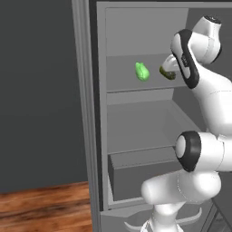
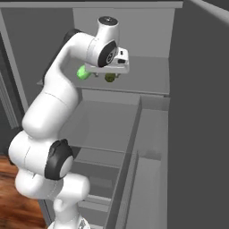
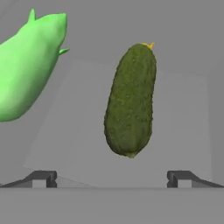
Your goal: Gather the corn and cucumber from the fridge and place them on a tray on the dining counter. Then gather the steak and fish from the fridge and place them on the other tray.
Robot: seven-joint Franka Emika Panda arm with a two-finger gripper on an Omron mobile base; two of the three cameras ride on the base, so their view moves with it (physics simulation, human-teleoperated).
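Note:
The fridge stands open, and my arm reaches into its upper shelf. On that shelf lies the bright light-green corn. To its right is the dark olive cucumber. My gripper is open right at the cucumber. The cucumber lies centred between the spread fingertips, just beyond them and untouched. In the left base view my hand covers part of the cucumber. Tray, dining counter, steak and fish are out of view.
Below the upper shelf are a bare middle shelf and a grey drawer. The fridge's left wall and the open door on the right hem the arm in. Wooden floor shows at the lower left.

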